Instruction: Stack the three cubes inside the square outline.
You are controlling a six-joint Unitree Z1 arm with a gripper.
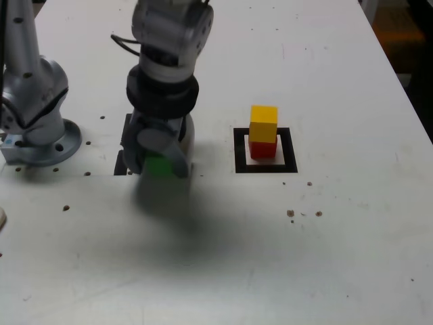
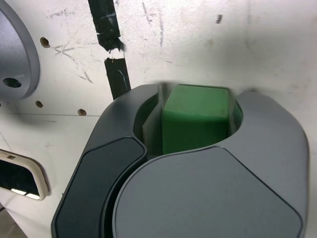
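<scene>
Matte green cube sitting clamped between the closed-in grey gripper jaws, low over the white table, yellow cube resting atop red cube inside the black square outline.

The arm is showing off a light silver-grey shell, rounded and cylindrical, with a thick black ring banding it just above the gripper. A thin black cable is looping out from the upper casing, well above that band. The gripper's own housing is wearing smooth mid-grey plastic with a round grey disc on its side. Up close, its jaws are presenting as broad curved grey shells, one carrying a darker charcoal inset panel (matte, faintly glossy at the edges). The silver base, well apart from the gripper, is flaring into a round flange dotted with bolt holes.
</scene>
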